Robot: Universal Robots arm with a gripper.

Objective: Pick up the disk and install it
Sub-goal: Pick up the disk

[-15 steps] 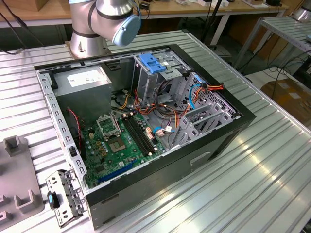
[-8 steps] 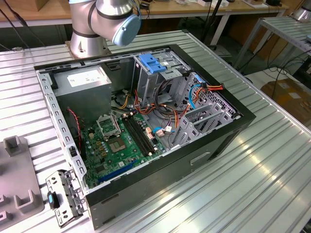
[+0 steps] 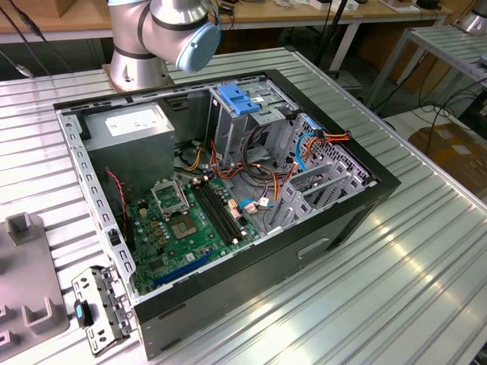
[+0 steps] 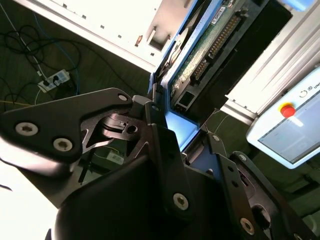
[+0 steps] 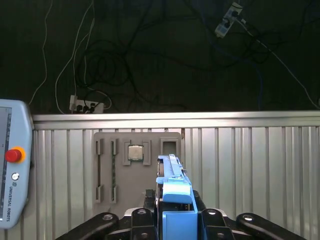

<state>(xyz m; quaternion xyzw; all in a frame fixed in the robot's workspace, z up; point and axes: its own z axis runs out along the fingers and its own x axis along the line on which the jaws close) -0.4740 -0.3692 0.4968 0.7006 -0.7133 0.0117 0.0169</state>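
In both wrist views my gripper (image 5: 174, 222) is shut on the disk (image 5: 173, 187), which is lifted off the table. In the first wrist view the disk stands edge-on between the black fingers (image 5: 140, 220), its bright blue carrier facing the camera. In the second wrist view, the disk (image 4: 212, 42) shows its green circuit-board side with blue carrier edges, and the gripper (image 4: 181, 131) clamps one end. In the exterior view the open computer case (image 3: 365, 190) lies on the ribbed metal table, with a drive cage (image 3: 259, 125) under a light-blue latch plate (image 3: 240, 99).
A grey fixture plate (image 5: 120, 195) carrying a small chip (image 5: 135, 151) lies on the table below the disk. A teach pendant (image 5: 12, 170) rests beside it. In the exterior view the arm's base (image 3: 144, 46) stands behind the case, the motherboard (image 3: 190, 220) and orange and blue cables (image 3: 304, 148) lie inside, and a metal bracket (image 3: 99, 308) lies at the case's front left.
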